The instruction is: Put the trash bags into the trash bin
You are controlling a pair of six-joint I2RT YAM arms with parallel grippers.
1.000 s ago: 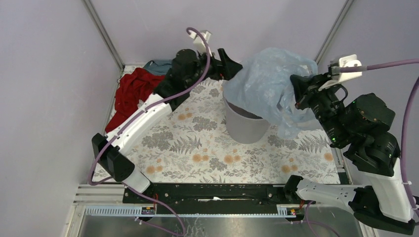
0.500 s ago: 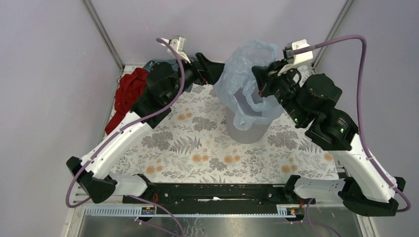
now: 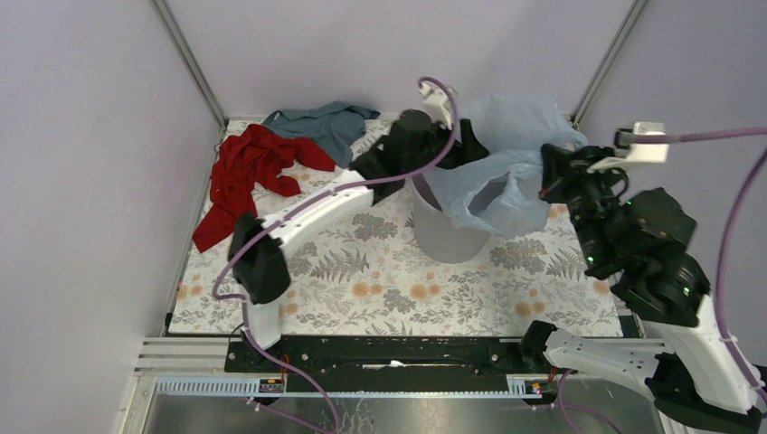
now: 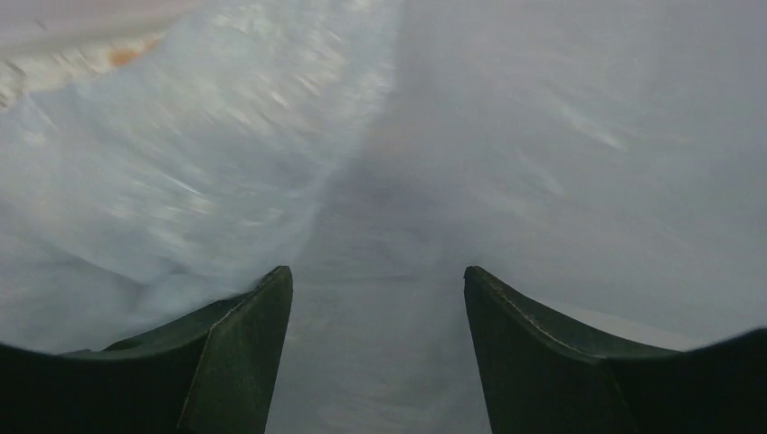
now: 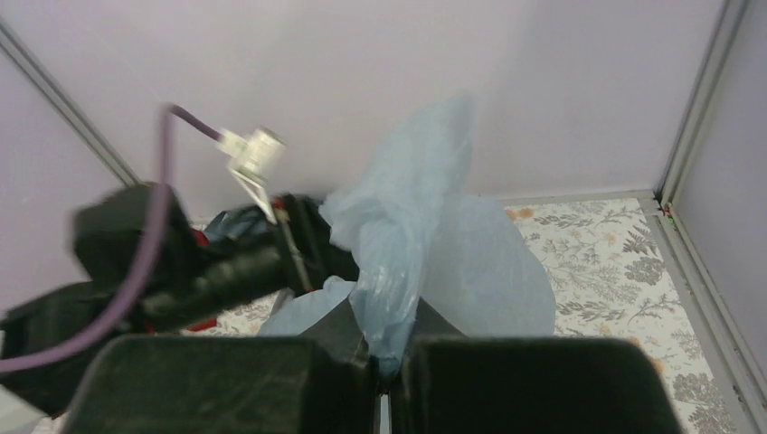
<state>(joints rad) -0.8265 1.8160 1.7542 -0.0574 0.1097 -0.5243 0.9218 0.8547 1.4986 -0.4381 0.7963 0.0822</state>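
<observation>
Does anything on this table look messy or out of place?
Yes. The pale blue trash bag is only partly inside the grey bin; it billows over the rim's right side, pinched by the right gripper. A red cloth and a teal-grey cloth lie crumpled in the far-left corner.

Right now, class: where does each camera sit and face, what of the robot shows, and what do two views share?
Top external: above and behind the bases, looking down on the table; left arm and right arm flank the round light grey plastic bin.
Left wrist: on the left arm, facing a close pale blur; left end effector open.
Right wrist: on the right arm, facing the back wall; right end effector pinches a pale blue translucent plastic bag.
Shared: top external and right wrist both show the bag.
</observation>
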